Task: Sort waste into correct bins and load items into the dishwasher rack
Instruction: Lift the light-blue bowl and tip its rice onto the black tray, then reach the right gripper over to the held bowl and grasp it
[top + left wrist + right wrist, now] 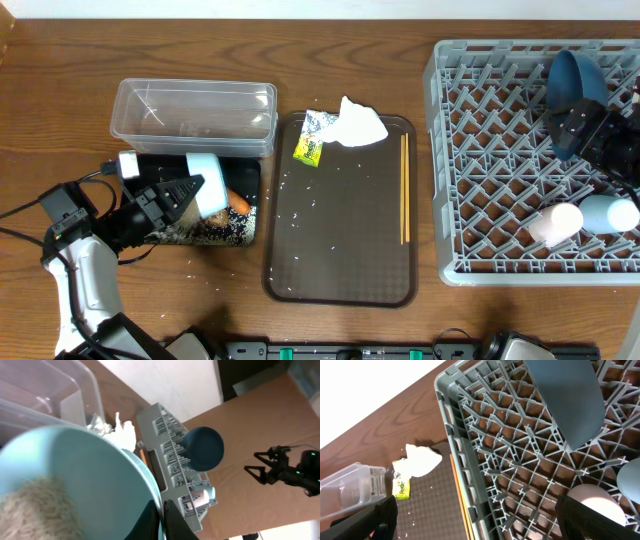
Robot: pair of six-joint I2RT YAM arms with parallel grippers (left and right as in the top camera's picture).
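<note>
My left gripper (178,193) is shut on the rim of the light-blue bowl (208,182) and holds it tilted over the black tray (240,178). White rice (215,233) and an orange carrot (238,203) lie in that tray. In the left wrist view the jaws (162,517) pinch the bowl's rim (90,475), with rice (30,510) still inside. My right gripper (583,128) is open and empty over the grey rack (500,160), beside the dark blue dish (575,88). A pink cup (555,222) and a blue cup (610,213) lie in the rack.
The clear tub (195,115) stands behind the black tray. The brown serving tray (340,230) holds a white tissue (355,125), a yellow-green wrapper (312,147), chopsticks (404,190) along its right edge, and scattered rice grains.
</note>
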